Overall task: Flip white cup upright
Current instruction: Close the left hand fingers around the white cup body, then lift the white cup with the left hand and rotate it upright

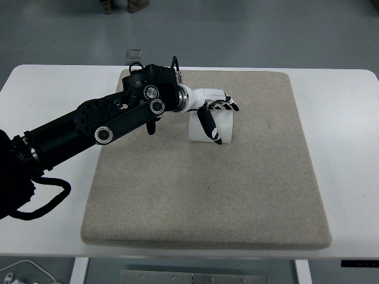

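white cup: the white cup (pixel 212 128) sits on the beige mat, in its far half and a little left of the mat's middle. it shows as a pale cylinder partly covered by the robot's fingers; whether it lies on its side or stands mouth down cannot be told from this steep view.

left hand: the left hand (pixel 214 112) is over the cup, its white-and-black fingers (pixel 206 125) curled down around the cup's left and far sides, one dark finger running down the near face. the hand is closed around the cup and touching it.

left arm: the black left arm (pixel 100 127) comes in from the left edge and stretches diagonally toward the far right, crossing the mat's left border, with round silver joint caps along its links.

mat: the beige mat (pixel 237 201), felt-like in texture with rounded corners, covers most of the table's middle. its near half is bare.

table: the white table (pixel 349 148) shows as a plain margin on the left, right and far sides of the mat.

floor: grey floor (pixel 266 29) lies beyond the table's far edge, with a small pale square object (pixel 134 54) on it just past the edge, and a person's shoes (pixel 127 6) at the top of the frame.

cable: a black cable (pixel 47 198) loops over the table's near left side.
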Robot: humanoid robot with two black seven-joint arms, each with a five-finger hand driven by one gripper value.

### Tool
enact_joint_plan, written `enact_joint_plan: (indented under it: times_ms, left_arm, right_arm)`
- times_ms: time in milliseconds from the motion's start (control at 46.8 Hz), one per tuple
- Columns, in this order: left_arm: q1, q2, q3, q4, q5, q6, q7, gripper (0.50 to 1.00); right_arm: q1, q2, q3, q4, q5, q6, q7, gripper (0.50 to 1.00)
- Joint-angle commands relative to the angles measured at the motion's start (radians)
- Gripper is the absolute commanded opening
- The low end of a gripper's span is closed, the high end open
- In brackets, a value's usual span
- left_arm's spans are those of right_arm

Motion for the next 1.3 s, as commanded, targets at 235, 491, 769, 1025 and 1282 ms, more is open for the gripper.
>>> enact_joint_plan:
  times_ms: [235, 491, 769, 1025, 1282]
  left_arm:
    - [0.000, 0.002, 0.017, 0.000, 0.008, 0.000, -0.009, 0.907]
    - [0.000, 0.002, 0.022, -0.001, 0.043, -0.003, -0.014, 0.776]
    - [-0.005, 0.002, 0.017, -0.001, 0.032, -0.005, -0.017, 0.604]
    - [-0.014, 0.014, -0.038, 0.007, -0.063, -0.008, -0.018, 0.604]
    - [-0.011, 0.080, -0.132, 0.027, -0.259, -0.015, -0.052, 0.615]
  right_arm:
    - [-0.001, 0.000, 0.000, 0.000, 0.000, 0.000, 0.000, 0.930]
    - [0.000, 0.000, 0.000, 0.000, 0.000, 0.001, 0.000, 0.930]
    - [0.000, 0.000, 0.000, 0.000, 0.000, 0.000, 0.000, 0.930]
    - [0.000, 0.000, 0.000, 0.000, 0.000, 0.000, 0.000, 0.930]
    - [0.000, 0.000, 0.000, 0.000, 0.000, 0.000, 0.000, 0.930]
